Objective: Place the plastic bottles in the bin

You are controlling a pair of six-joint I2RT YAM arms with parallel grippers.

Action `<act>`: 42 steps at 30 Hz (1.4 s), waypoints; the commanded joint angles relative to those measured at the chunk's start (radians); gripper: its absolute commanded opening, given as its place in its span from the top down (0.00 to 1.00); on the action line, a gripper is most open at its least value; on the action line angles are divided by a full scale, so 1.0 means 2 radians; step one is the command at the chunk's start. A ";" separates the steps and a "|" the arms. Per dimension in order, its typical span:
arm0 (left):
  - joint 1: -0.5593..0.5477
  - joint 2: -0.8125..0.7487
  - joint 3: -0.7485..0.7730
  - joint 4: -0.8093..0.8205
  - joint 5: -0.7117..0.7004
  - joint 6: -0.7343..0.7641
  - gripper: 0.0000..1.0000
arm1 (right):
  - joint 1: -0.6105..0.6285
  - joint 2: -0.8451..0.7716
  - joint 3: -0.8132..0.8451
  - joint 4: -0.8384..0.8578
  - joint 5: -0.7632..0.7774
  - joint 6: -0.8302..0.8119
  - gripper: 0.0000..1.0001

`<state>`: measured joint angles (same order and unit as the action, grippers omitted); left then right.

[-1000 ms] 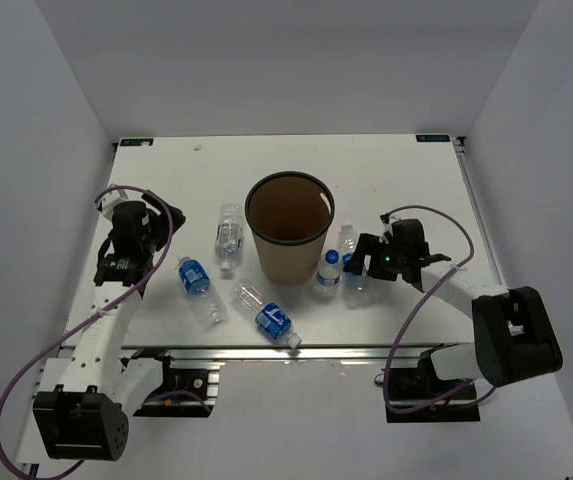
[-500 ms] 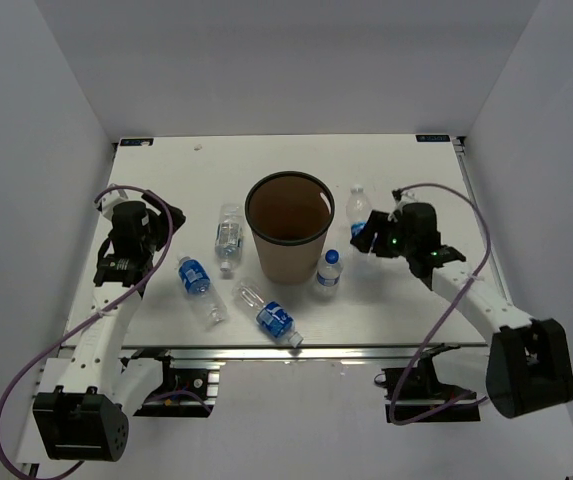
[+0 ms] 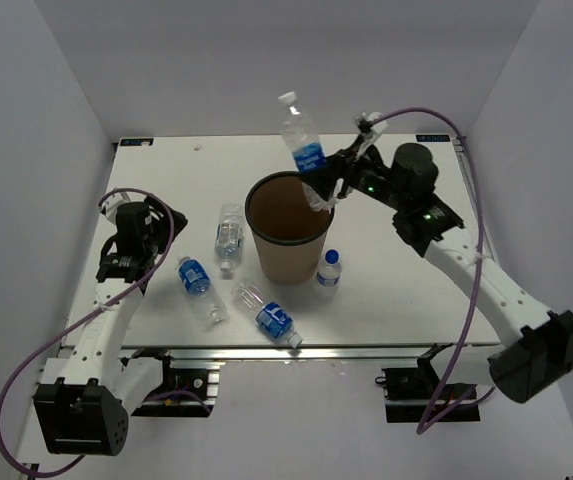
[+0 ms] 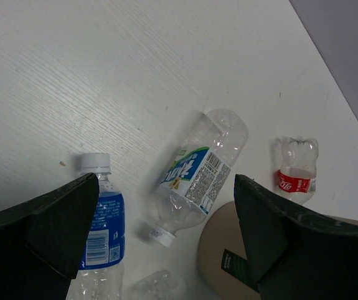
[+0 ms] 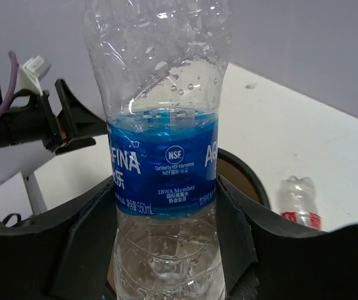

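The brown bin [image 3: 286, 262] stands mid-table. My right gripper [image 3: 328, 186] is shut on a clear bottle [image 3: 305, 152] with a blue label. It holds the bottle tilted, cap up, over the bin's far right rim. In the right wrist view the fingers [image 5: 85, 244] clamp the bottle [image 5: 163, 169] below its label, with the bin's dark rim [image 5: 253, 181] behind. Three bottles lie left of and in front of the bin [image 3: 228, 235], [image 3: 199, 285], [image 3: 269, 317]. One stands upright at its right [image 3: 328, 270]. My left gripper [image 3: 121, 262] is open and empty above the left bottles [image 4: 197, 169], [image 4: 100, 231].
A small clear bottle with a red label shows beside the bin in both wrist views [image 4: 296, 175], [image 5: 300, 203]. The table's near edge runs just in front of the lying bottles. White walls enclose the table on three sides.
My right arm has lifted its bottle from the table right of the bin, swung it up and left, and now holds it over the bin's rim. The left arm has barely moved.
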<state>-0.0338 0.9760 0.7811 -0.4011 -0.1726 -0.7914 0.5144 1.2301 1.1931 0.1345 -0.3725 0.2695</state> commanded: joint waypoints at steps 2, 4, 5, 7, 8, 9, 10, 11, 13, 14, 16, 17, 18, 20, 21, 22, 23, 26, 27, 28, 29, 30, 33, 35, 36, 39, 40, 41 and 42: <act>0.001 -0.004 0.002 -0.023 -0.004 -0.017 0.02 | 0.059 0.048 0.032 -0.004 0.001 -0.042 0.61; 0.001 -0.006 0.003 -0.024 -0.006 -0.018 0.02 | 0.071 0.052 0.032 -0.001 0.022 -0.056 0.49; 0.002 -0.006 0.003 -0.025 -0.005 -0.019 0.02 | 0.076 0.053 0.034 -0.004 0.023 -0.057 0.46; 0.001 -0.006 0.001 -0.024 -0.004 -0.022 0.02 | 0.078 0.061 0.054 -0.021 0.020 -0.062 0.33; 0.001 -0.006 0.000 -0.023 -0.003 -0.022 0.02 | 0.078 0.064 0.062 -0.040 0.021 -0.063 0.30; 0.001 -0.006 -0.001 -0.023 -0.002 -0.022 0.02 | 0.077 0.065 0.066 -0.046 0.022 -0.065 0.20; 0.001 -0.005 -0.001 -0.025 -0.003 -0.022 0.02 | 0.077 0.061 0.068 -0.050 0.030 -0.068 0.12; 0.001 -0.005 -0.002 -0.027 -0.003 -0.023 0.02 | 0.077 0.057 0.065 -0.053 0.034 -0.070 0.11; 0.002 -0.004 -0.002 -0.030 -0.009 -0.022 0.02 | 0.077 0.037 0.056 -0.055 0.058 -0.079 0.11; 0.001 -0.004 -0.001 -0.032 -0.010 -0.022 0.02 | 0.078 0.029 0.048 -0.058 0.070 -0.080 0.11; 0.002 -0.004 0.000 -0.036 -0.015 -0.022 0.02 | 0.078 0.004 0.038 -0.085 0.108 -0.087 0.11; 0.001 -0.003 0.001 -0.039 -0.019 -0.022 0.02 | 0.078 -0.006 0.017 -0.094 0.122 -0.093 0.11; 0.001 -0.003 0.002 -0.040 -0.021 -0.022 0.02 | 0.077 -0.032 0.000 -0.102 0.139 -0.091 0.11; 0.001 -0.003 0.001 -0.036 -0.022 -0.021 0.02 | 0.078 -0.063 -0.038 -0.125 0.183 -0.082 0.11; 0.002 -0.003 -0.002 -0.032 -0.020 -0.019 0.02 | 0.077 -0.096 -0.084 -0.127 0.205 -0.076 0.11; 0.001 -0.003 -0.004 -0.027 -0.019 -0.015 0.02 | 0.078 -0.114 -0.105 -0.134 0.221 -0.070 0.11; 0.001 -0.002 -0.005 -0.018 -0.015 -0.014 0.02 | 0.078 -0.130 -0.125 -0.137 0.220 -0.068 0.11; 0.001 0.004 -0.006 -0.013 -0.018 -0.014 0.02 | 0.078 -0.185 -0.191 -0.158 0.209 -0.057 0.11; 0.001 0.007 -0.006 -0.013 -0.019 -0.014 0.02 | 0.077 -0.200 -0.214 -0.162 0.206 -0.057 0.11; 0.002 0.010 -0.005 -0.014 -0.020 -0.014 0.02 | 0.078 -0.205 -0.221 -0.165 0.207 -0.058 0.11; 0.001 0.017 -0.003 -0.015 -0.021 -0.013 0.02 | 0.078 -0.206 -0.228 -0.162 0.209 -0.059 0.11; 0.001 0.020 -0.004 -0.015 -0.021 -0.014 0.02 | 0.077 -0.202 -0.234 -0.158 0.211 -0.061 0.11; 0.001 0.034 -0.002 -0.016 -0.015 -0.014 0.02 | 0.078 -0.174 -0.241 -0.135 0.222 -0.061 0.11; 0.001 0.039 -0.001 -0.017 -0.010 -0.013 0.02 | 0.078 -0.156 -0.245 -0.118 0.222 -0.062 0.11; 0.001 0.043 -0.001 -0.016 -0.009 -0.013 0.02 | 0.077 -0.138 -0.248 -0.099 0.219 -0.063 0.12; 0.001 0.044 -0.003 -0.010 0.000 -0.012 0.02 | 0.078 -0.115 -0.267 -0.051 0.196 -0.067 0.15; 0.001 0.044 -0.003 -0.010 -0.001 -0.012 0.02 | 0.078 -0.113 -0.274 -0.039 0.192 -0.068 0.15; 0.001 0.045 -0.003 -0.011 -0.003 -0.012 0.02 | 0.079 -0.112 -0.286 -0.027 0.190 -0.069 0.16; 0.002 0.045 -0.002 -0.012 -0.004 -0.011 0.02 | 0.078 -0.113 -0.290 -0.005 0.190 -0.070 0.16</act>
<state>-0.0338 1.0729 0.7761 -0.4393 -0.1894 -0.8234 0.6697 1.0073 0.6422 -0.0319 0.0269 0.1413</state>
